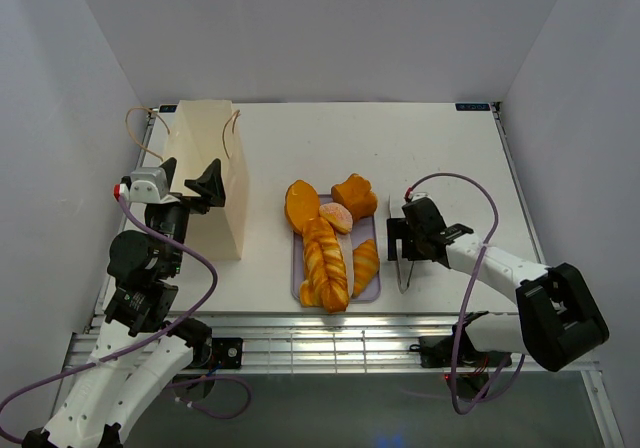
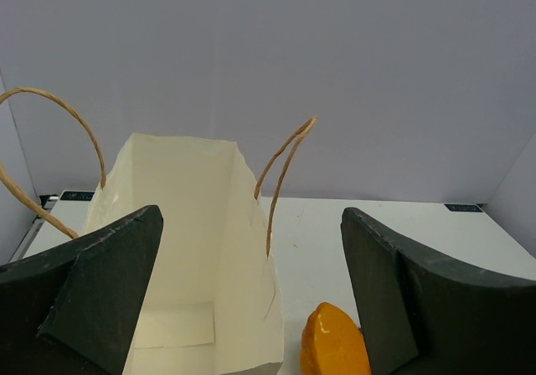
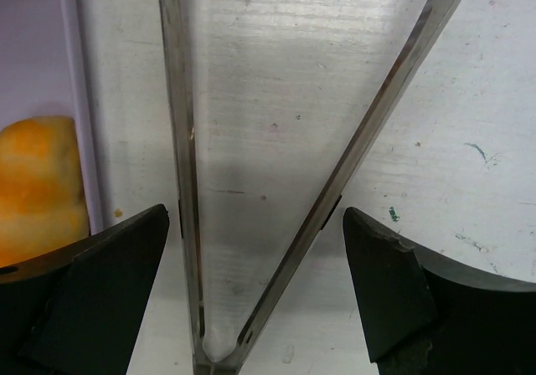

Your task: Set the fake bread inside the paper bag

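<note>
The fake bread (image 1: 325,258) lies mid-table, mostly on a lilac tray (image 1: 371,292): braided loaves, an oval loaf (image 1: 301,204) and buns. The cream paper bag (image 1: 200,138) stands upright at the left, its mouth open. My left gripper (image 1: 200,193) hovers at the near side of that mouth, open and holding nothing. In the left wrist view I look down into the paper bag (image 2: 193,249), with one bread piece (image 2: 335,341) beside it. My right gripper (image 3: 255,283) is open low over the table, its fingers straddling the metal tongs (image 3: 180,141) without gripping them.
The tongs (image 1: 404,273) lie on the table just right of the tray. A bread piece (image 3: 38,182) and the tray's edge (image 3: 79,99) show at the left of the right wrist view. White walls enclose the table on three sides.
</note>
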Controlling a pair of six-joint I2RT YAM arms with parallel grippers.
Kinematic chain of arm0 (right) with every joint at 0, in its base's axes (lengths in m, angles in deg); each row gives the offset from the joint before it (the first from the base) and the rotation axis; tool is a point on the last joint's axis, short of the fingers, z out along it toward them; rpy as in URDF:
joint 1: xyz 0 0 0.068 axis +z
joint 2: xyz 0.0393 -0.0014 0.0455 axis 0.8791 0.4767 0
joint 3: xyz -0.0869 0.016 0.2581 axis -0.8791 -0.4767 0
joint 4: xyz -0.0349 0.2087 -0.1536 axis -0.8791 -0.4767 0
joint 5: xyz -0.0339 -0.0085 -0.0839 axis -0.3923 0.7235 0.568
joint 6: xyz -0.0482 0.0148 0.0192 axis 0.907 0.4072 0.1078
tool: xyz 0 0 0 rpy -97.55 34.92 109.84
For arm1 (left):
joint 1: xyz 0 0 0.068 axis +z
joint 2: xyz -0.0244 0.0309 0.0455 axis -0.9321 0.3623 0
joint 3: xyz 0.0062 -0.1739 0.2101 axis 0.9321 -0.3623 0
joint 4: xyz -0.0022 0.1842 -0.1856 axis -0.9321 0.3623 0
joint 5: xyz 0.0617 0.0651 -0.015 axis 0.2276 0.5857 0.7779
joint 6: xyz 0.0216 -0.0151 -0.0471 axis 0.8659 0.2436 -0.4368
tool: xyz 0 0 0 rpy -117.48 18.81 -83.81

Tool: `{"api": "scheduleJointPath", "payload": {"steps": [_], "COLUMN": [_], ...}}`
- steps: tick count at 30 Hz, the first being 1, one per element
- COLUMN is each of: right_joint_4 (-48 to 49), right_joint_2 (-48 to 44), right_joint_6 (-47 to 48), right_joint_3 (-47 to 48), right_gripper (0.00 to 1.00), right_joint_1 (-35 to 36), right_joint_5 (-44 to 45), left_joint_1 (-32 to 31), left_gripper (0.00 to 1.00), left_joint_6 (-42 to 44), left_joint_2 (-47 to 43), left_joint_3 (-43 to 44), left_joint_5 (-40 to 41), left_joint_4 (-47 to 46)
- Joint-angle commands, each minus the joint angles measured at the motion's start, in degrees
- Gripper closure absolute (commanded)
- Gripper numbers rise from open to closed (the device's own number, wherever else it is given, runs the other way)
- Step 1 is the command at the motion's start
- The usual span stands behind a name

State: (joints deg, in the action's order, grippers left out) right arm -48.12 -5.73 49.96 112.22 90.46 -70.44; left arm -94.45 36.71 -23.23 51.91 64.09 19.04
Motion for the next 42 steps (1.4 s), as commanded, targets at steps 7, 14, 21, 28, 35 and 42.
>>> {"api": "scheduleJointPath", "payload": {"steps": [7, 14, 21, 28, 35, 42], "right_joint_4": [6.7, 7.0, 5.7, 3.8, 2.1, -2.0], "right_joint_2": [5.0, 4.9, 5.1, 5.4, 5.5, 3.5], "right_joint_6": [-3.8, -5.4, -5.5, -4.9, -4.3, -2.8], "right_joint_3": [1.3, 2.1, 2.1, 2.7, 4.0, 6.1], "right_gripper": [0.10, 0.02, 0.11, 0.21, 0.28, 0.34], "right_joint_1": [0.3, 0.3, 0.2, 0.2, 0.2, -0.1], "right_joint_5": [4.1, 4.4, 3.2, 3.7, 3.8, 6.2], "left_joint_1": [-0.8, -1.1, -1.3, -1.6, -1.8, -1.9], "left_gripper": [0.02, 0.02, 0.02, 0.02, 0.02, 0.02], "left_joint_6": [0.5, 0.5, 0.6, 0.8, 0.9, 1.0], "left_joint_2": [0.2, 0.2, -0.1, -0.2, -0.3, -0.2], "left_joint_3": [-0.6, -0.7, -0.7, -0.6, -0.8, -0.9], "left_joint_5": [-1.0, -1.1, -1.1, -1.0, -0.8, -0.7], "left_joint_4": [-0.6, -0.7, -0.7, -0.8, -1.0, -0.9]}}
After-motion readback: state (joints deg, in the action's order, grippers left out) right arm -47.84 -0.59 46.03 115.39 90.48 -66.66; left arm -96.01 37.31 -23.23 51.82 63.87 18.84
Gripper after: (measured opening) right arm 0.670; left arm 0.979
